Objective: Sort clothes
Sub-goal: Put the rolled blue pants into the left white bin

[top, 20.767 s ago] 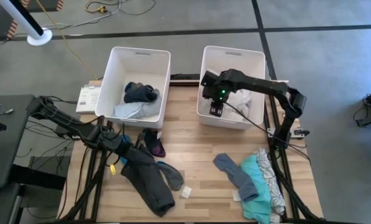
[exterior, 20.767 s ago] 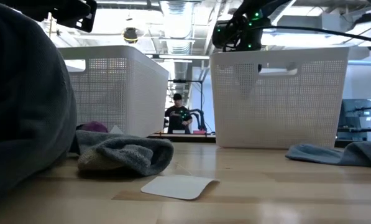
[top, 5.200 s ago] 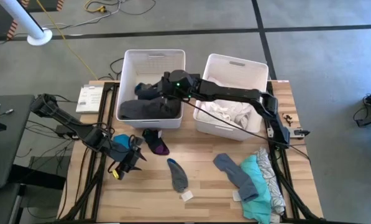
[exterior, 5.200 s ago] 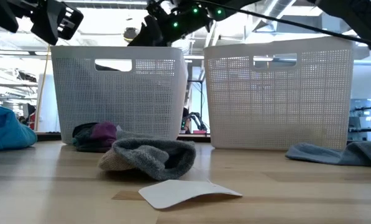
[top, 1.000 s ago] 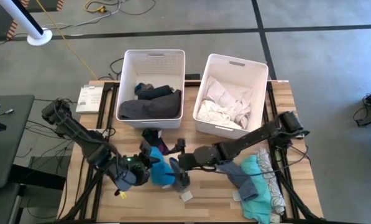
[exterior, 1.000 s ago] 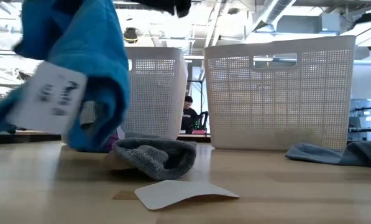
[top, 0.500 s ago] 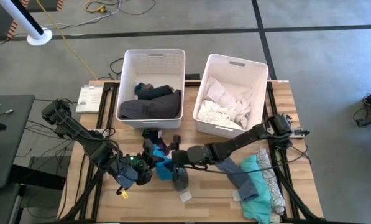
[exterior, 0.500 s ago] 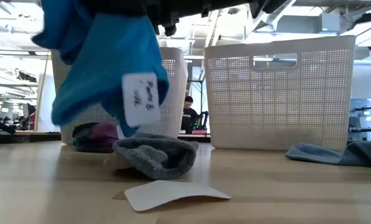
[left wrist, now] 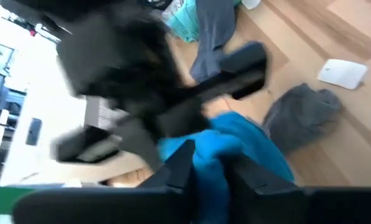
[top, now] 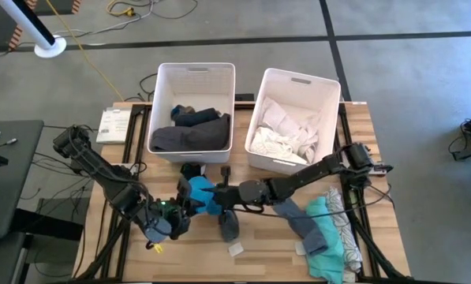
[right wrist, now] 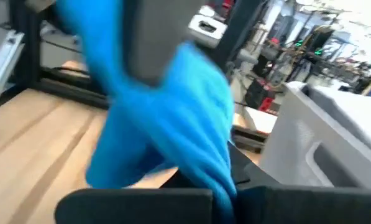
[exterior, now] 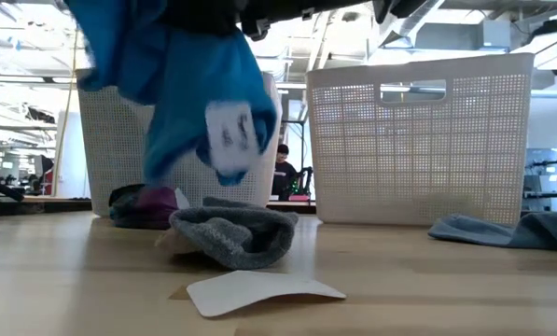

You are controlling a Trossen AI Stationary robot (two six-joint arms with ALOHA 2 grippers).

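Your two grippers met on the blue garment [top: 197, 193] above the table's middle.
Your right gripper [top: 218, 195] was pinching it; the left gripper [top: 184, 210] was nearly closed on it; the garment hung over the grey sock [exterior: 231, 235].

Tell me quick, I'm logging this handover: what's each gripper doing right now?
Left gripper: at the blue garment; nearly closed on it.
Right gripper: shut on the blue garment.
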